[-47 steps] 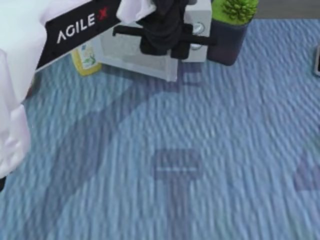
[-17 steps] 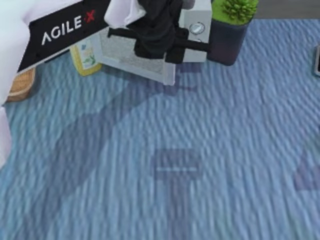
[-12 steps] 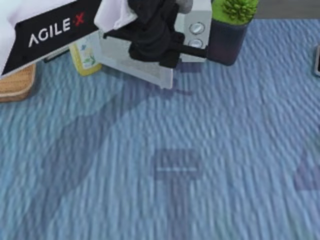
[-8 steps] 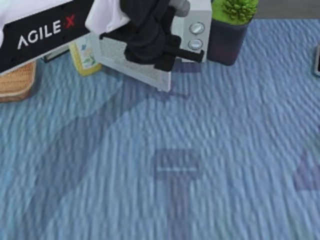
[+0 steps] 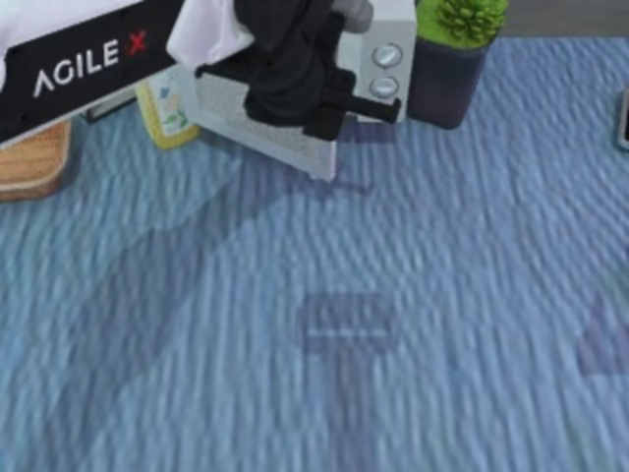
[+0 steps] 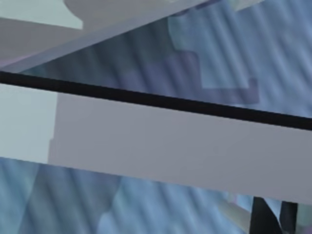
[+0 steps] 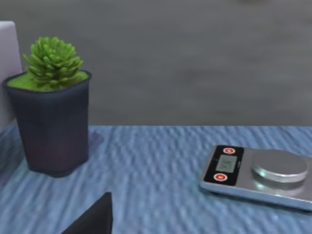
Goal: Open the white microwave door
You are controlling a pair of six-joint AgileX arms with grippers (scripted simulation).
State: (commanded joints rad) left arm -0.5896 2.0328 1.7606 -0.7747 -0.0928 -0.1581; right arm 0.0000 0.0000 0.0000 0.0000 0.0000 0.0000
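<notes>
The white microwave (image 5: 391, 28) stands at the table's far edge, its two silver knobs (image 5: 385, 57) facing me. The white microwave door (image 5: 267, 136), with its grey mesh window, is swung out at an angle from the oven's front, its free edge pointing toward the table's middle. My left gripper (image 5: 295, 87) hangs over the door's upper edge, shut at one side of it and hiding much of it. In the left wrist view the door's edge (image 6: 170, 141) fills the middle as a wide pale band. My right gripper (image 7: 92, 219) shows only a dark tip and is outside the top view.
A potted succulent (image 5: 457, 44) stands right of the microwave, a yellow bottle (image 5: 165, 113) and a wooden board (image 5: 34, 157) to its left. A silver kitchen scale (image 7: 263, 175) lies at the far right edge (image 5: 623, 118). Blue cloth covers the table.
My left arm has drawn back to the left and the door has swung further out from the oven with it. In the last half second nothing has moved.
</notes>
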